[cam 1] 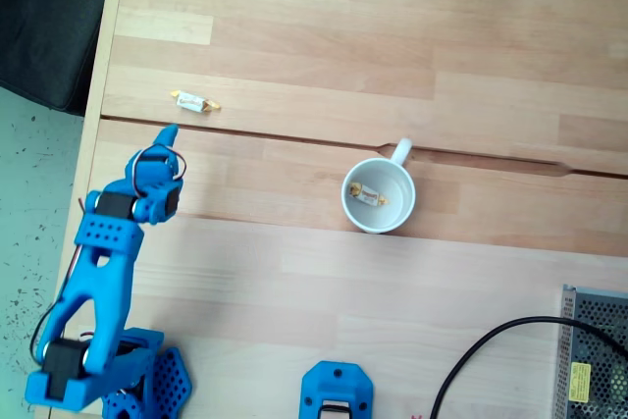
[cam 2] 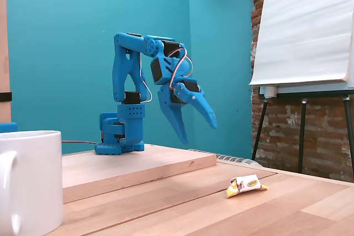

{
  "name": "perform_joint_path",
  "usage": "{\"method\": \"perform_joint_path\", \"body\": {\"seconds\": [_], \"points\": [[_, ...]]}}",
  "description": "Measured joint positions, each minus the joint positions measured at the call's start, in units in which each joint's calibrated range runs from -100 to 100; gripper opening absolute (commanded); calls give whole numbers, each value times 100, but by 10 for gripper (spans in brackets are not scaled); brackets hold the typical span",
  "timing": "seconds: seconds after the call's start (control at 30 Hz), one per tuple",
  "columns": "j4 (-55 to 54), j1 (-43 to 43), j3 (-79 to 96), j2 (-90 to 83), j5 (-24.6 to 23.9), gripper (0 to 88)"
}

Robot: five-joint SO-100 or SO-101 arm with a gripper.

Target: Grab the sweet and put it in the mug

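Note:
The sweet [cam 1: 194,101], a tiny white candy with yellow-gold twisted ends, lies on the wooden table near its left edge; in a fixed view from the side it is the sweet [cam 2: 246,185] at front right. My blue gripper [cam 1: 166,134] hangs in the air just short of it, empty. Seen from the side, the gripper [cam 2: 197,130] is open, its fingers pointing down and apart above the table. The white mug [cam 1: 392,216] stands upright mid-table, handle to the back. Another wrapped candy [cam 1: 369,196] lies inside it. The mug [cam 2: 27,183] fills the near left corner.
The arm's base [cam 1: 88,360] sits at the table's front left, on a raised wooden board [cam 2: 138,164]. A blue printed part [cam 1: 336,392], a black cable [cam 1: 481,350] and a metal mesh box [cam 1: 594,355] lie along the front edge. A flipchart easel [cam 2: 304,31] stands beyond the table.

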Motion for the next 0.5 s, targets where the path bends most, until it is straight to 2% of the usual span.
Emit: {"method": "perform_joint_path", "body": {"seconds": [0.17,0.5], "points": [[0,133,-708,781,-34,411],[0,428,-1990,1199,-34,411]]}}
